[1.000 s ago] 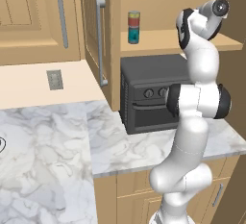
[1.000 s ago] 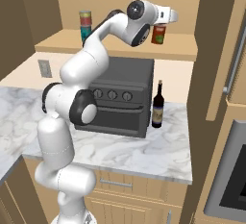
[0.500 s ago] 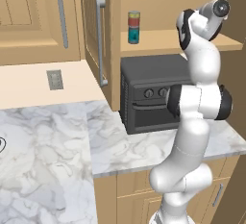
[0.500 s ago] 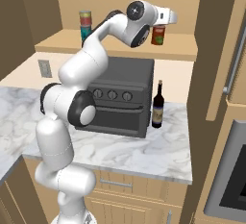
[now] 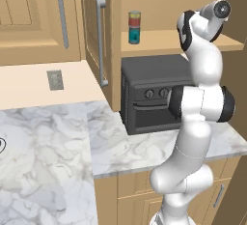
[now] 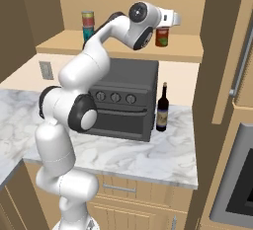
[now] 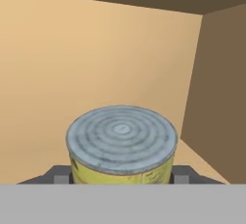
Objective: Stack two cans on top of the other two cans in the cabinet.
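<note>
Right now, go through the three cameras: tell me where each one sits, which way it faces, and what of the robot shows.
Left base view: behind the arm on its left, facing the open cabinet, the stacked red and teal cans and the black oven; the white arm rises at right.
Right base view: behind on its right, same shelf, oven, wine bottle; arm and gripper at the yellow-orange can.
Hand view: on the hand, looking down at that can's grey top.
Both base views share the shelf, stack and oven.

Matt tan wood cabinet (image 6: 123,46); yellow can (image 7: 121,160) has a ridged grey metal lid
</note>
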Robot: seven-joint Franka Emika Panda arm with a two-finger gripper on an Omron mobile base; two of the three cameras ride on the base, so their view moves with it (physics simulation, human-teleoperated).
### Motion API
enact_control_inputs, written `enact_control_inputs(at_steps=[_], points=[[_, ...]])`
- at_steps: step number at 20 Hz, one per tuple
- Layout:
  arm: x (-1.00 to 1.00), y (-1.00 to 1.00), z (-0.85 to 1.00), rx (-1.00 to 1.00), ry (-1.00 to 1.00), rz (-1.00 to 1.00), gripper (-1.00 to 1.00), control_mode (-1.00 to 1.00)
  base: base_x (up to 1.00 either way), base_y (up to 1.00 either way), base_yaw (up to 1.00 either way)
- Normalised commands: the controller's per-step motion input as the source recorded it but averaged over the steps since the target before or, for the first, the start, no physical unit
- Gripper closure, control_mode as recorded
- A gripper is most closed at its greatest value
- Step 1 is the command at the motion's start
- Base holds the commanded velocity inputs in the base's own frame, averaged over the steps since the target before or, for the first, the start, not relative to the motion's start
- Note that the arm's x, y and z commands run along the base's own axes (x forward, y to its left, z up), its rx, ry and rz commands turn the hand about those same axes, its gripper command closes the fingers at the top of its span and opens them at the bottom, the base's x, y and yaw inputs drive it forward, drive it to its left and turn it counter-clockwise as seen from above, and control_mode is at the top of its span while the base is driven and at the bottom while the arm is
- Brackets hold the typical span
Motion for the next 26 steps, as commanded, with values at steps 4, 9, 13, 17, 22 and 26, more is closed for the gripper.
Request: enact_control_inputs(at_steps=[4, 9, 13, 17, 22, 26], points=[[0.01, 0.00, -0.14, 0.00, 0.00, 0.00, -1.00, -1.00, 0.00, 0.00, 0.00], [0.00, -0.03, -0.09, 0.00, 0.00, 0.00, -1.00, -1.00, 0.00, 0.00, 0.00], [-0.07, -0.02, -0.03, 0.00, 0.00, 0.00, -1.00, -1.00, 0.00, 0.00, 0.00], [-0.22, 0.01, -0.03, 0.00, 0.00, 0.00, -1.00, -1.00, 0.00, 0.00, 0.00], [-0.34, 0.09, -0.11, 0.00, 0.00, -0.04, -1.00, -1.00, 0.00, 0.00, 0.00], [-0.46, 0.17, -0.07, 0.00, 0.00, -0.08, -1.00, -1.00, 0.00, 0.00, 0.00]])
